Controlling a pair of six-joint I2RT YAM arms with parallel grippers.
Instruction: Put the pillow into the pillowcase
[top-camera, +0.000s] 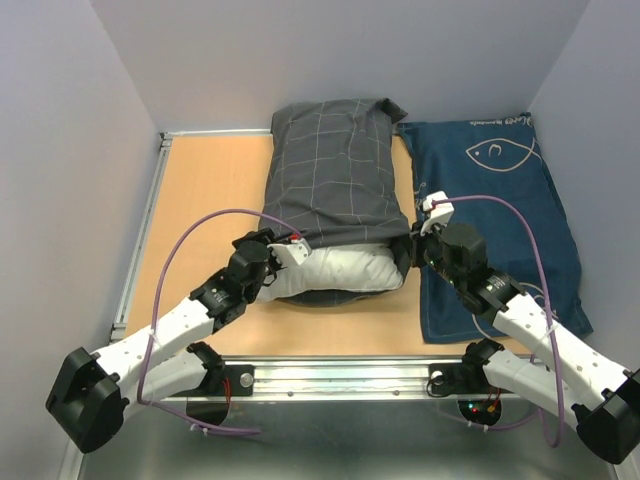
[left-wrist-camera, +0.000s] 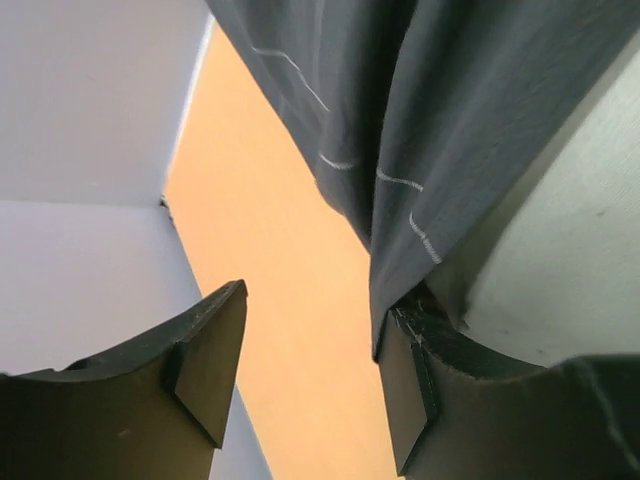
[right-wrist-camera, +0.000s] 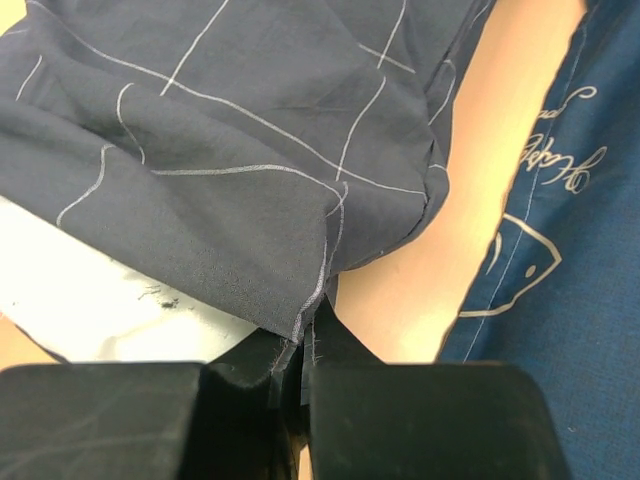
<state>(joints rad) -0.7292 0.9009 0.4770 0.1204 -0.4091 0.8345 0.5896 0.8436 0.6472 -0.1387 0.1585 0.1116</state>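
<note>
Beside the navy fish cloth (top-camera: 500, 220), right claw (right-wrist-camera: 303, 350) pinches the pillowcase (top-camera: 335, 170); left claw (left-wrist-camera: 312, 335) gapes.

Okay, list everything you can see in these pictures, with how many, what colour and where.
pillowcase: one, dark grey with light grid, table centre, pulled over most of the pillow
pillow: one, white, near end sticking out of the pillowcase
fish-print cloth: one, navy blue, flat on the right
table: one, light wood top
cables: two, purple, one looping over each arm
left arm: one, white and black, jaws apart at the pillowcase's left edge
right arm: one, white and black, jaws pinching the pillowcase's right hem
</note>
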